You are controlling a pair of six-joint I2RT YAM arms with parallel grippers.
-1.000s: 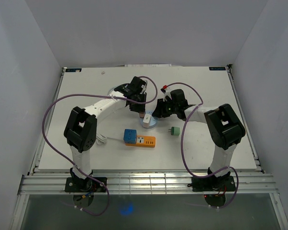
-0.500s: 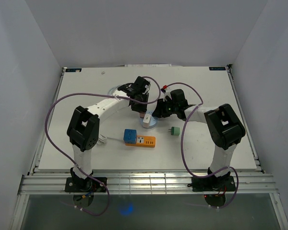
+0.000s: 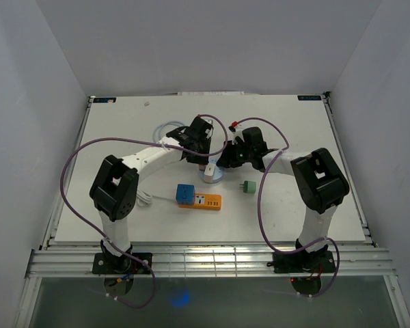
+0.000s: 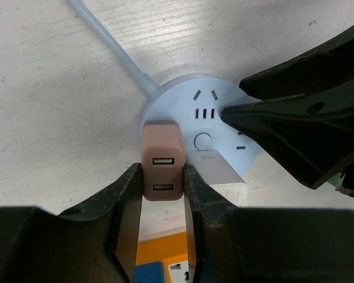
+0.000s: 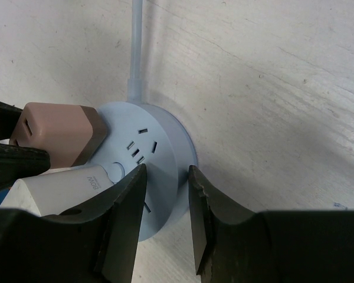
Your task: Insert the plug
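Left end effector (image 4: 163, 177) grips the pink plug (image 4: 161, 159) at the round socket hub (image 4: 224, 109), which the right end effector (image 5: 165, 194) pinches steady; pressing straight down seems next.

This is a robot test lab, not a home or a shop. Plain white walls (image 3: 212, 41) box in a white table (image 3: 123, 123) on three sides, like a purpose-built test cell. Two white and black robot arms (image 3: 150, 156) are bolted side by side to a metal rail (image 3: 212, 263) at the near edge, with purple cables (image 3: 72, 171) looping loosely from their bases to their wrists. Beside the left claw (image 3: 203, 162) and the right claw (image 3: 222, 164) lie only a few practice items: a round socket hub (image 4: 206, 112), an orange power strip (image 3: 206, 201) and a small green plug (image 3: 249, 186).
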